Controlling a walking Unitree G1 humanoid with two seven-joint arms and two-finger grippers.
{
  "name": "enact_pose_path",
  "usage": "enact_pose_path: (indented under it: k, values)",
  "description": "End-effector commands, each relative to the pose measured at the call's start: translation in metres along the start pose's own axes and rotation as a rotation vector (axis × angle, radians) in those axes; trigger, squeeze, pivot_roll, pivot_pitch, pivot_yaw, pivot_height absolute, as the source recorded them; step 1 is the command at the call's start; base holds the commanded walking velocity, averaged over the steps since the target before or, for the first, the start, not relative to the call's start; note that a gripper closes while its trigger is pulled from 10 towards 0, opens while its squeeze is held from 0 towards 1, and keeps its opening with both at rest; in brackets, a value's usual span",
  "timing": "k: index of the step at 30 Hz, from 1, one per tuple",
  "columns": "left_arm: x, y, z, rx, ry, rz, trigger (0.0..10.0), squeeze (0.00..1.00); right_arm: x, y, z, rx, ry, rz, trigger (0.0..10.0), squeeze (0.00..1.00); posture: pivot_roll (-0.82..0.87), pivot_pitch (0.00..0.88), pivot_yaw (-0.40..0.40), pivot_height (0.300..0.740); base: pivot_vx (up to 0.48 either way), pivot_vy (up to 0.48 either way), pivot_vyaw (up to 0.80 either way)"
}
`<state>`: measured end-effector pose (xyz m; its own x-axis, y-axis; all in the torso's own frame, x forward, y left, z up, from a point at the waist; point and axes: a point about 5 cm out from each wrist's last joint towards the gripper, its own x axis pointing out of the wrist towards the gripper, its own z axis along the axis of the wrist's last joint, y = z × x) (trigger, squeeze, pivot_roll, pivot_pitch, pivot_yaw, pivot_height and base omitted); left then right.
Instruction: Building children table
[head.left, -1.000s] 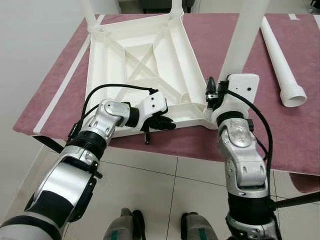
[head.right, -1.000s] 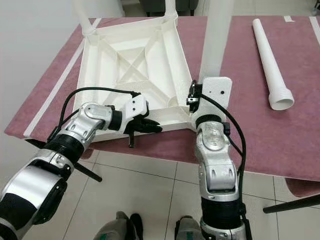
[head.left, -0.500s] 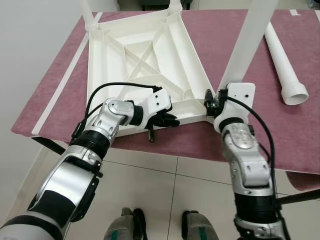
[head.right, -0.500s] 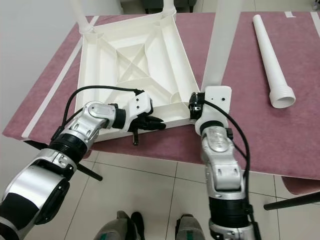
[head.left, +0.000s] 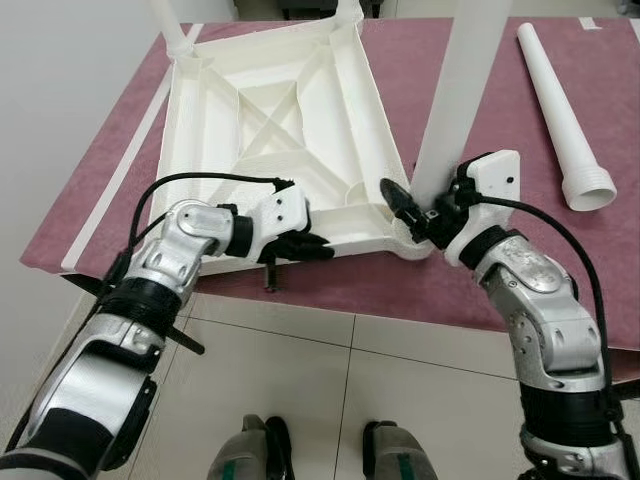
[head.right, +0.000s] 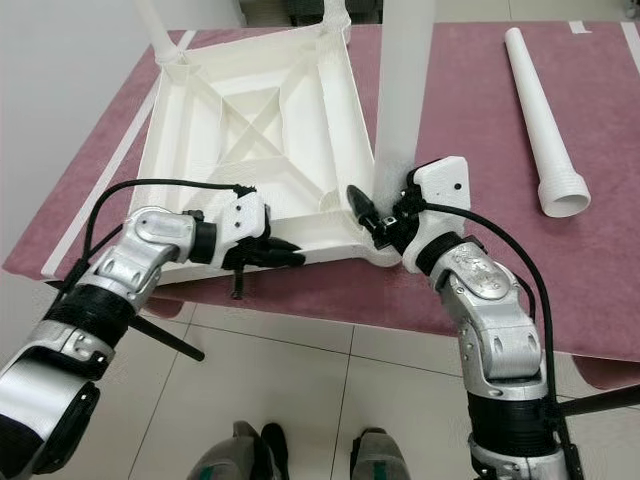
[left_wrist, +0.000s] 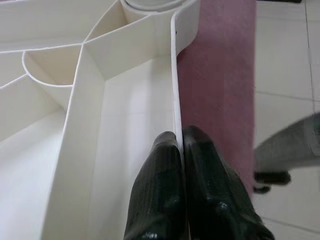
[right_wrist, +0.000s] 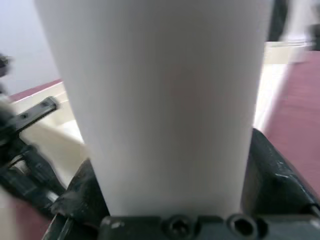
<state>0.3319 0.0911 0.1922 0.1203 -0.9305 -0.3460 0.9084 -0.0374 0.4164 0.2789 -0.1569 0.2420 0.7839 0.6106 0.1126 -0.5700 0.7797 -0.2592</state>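
Observation:
A white plastic children's tabletop (head.left: 270, 120) lies upside down on a maroon cloth, ribs facing up. My left gripper (head.left: 305, 250) is shut on the tabletop's near rim (left_wrist: 175, 120), one finger on each side of the thin wall. My right gripper (head.left: 415, 205) is shut on a white table leg (head.left: 460, 90) that stands nearly upright at the tabletop's near right corner socket (head.left: 400, 235). That leg (right_wrist: 165, 100) sits between the right fingers. Two more legs stand at the far corners (head.left: 170, 25). A loose leg (head.left: 560, 100) lies on the cloth at the right.
The maroon cloth (head.left: 500, 290) covers a work table whose near edge runs just past the tabletop. Tiled floor (head.left: 300, 400) and my feet are below. A white strip (head.left: 115, 180) runs along the cloth's left side. A dark bar (head.right: 600, 400) shows at the lower right.
My right gripper has turned on the held leg over the near right corner. The tabletop has shifted slightly left with my left gripper.

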Motion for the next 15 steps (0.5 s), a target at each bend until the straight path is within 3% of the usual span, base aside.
enact_pose_path:
  k: [1,5,6,8,9,15]
  values:
    - [-0.008,-0.008,0.011,0.061,-0.045,-0.13,0.0,0.0,-0.001,0.011,0.001,0.021,-0.005,0.123,10.0,0.0,-0.13,0.166,0.151,0.74,0.0,0.0,0.0]
    - [-0.012,-0.011,0.008,0.056,-0.035,-0.14,0.0,0.0,-0.002,0.013,-0.001,0.02,0.001,0.167,10.0,0.0,-0.13,0.163,0.147,0.74,0.0,0.0,0.0]
    - [-0.013,-0.011,0.008,0.053,-0.034,-0.137,0.0,0.0,-0.003,0.014,-0.002,0.022,0.007,0.19,2.8,0.0,-0.13,0.163,0.147,0.74,0.0,0.0,0.0]
    - [-0.013,-0.011,0.008,0.053,-0.034,-0.137,0.0,0.0,-0.003,0.014,-0.002,0.022,0.007,0.19,2.8,0.0,-0.13,0.163,0.147,0.74,0.0,0.0,0.0]
    - [-0.014,-0.01,0.008,0.051,-0.034,-0.132,0.0,0.0,-0.004,0.015,-0.004,0.027,0.011,0.211,0.0,0.0,-0.13,0.163,0.147,0.74,0.0,0.0,0.0]
    - [-0.013,-0.008,0.012,0.045,-0.048,-0.11,0.0,0.0,-0.005,0.015,-0.009,0.045,0.026,0.228,0.0,0.0,-0.13,0.165,0.15,0.74,0.0,0.0,0.0]
